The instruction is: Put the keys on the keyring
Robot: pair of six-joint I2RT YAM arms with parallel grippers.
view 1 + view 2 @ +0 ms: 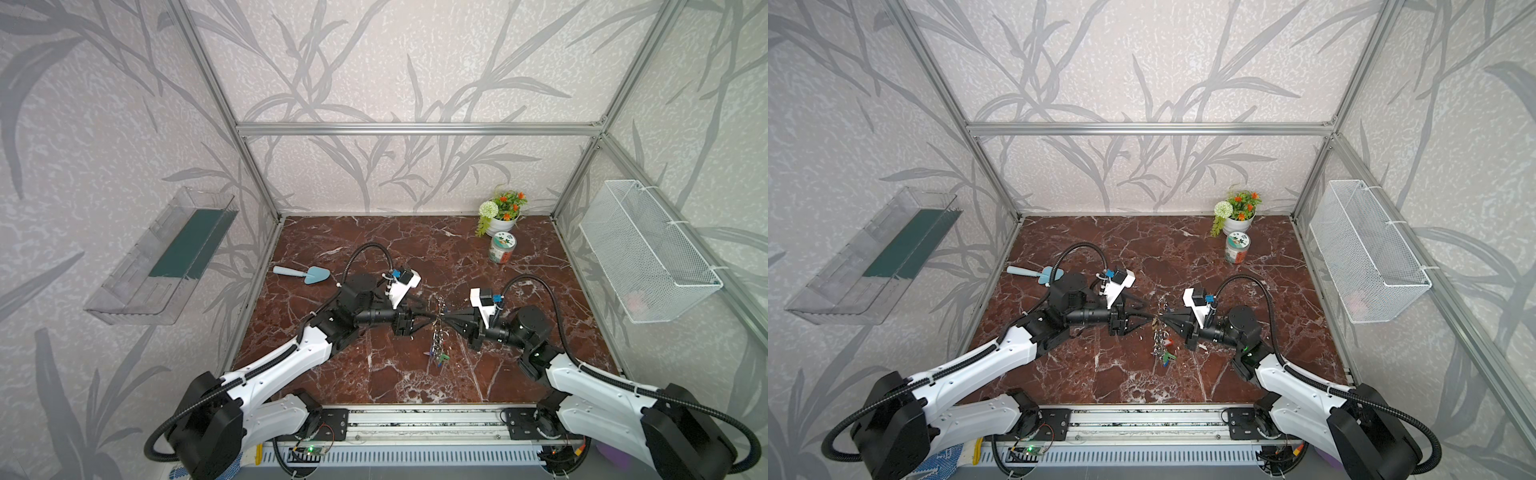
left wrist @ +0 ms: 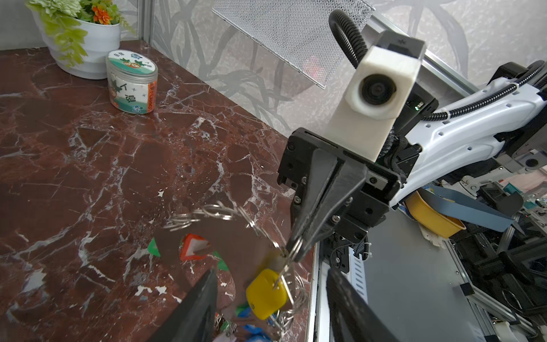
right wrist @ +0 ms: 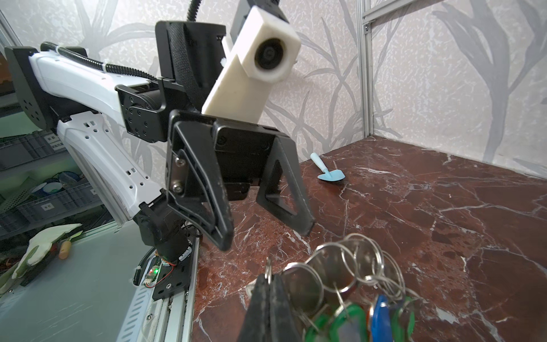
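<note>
Red-brown marble tabletop [image 1: 374, 249] lies beneath the black left gripper [image 3: 266, 235], spread wide and holding nothing, and the black right gripper [image 2: 294, 253], pinched tight on the large thin grey metal keyring [image 2: 220, 208], which hangs downward strung with coloured tags [image 3: 346, 319]. The small silvery keys with the yellow plastic tag [image 2: 266, 293] hang just under that pinch.

keys [image 2: 266, 293] blurred; keyring [image 3: 364, 278] cut by btm edge; in both top views too small.
</note>
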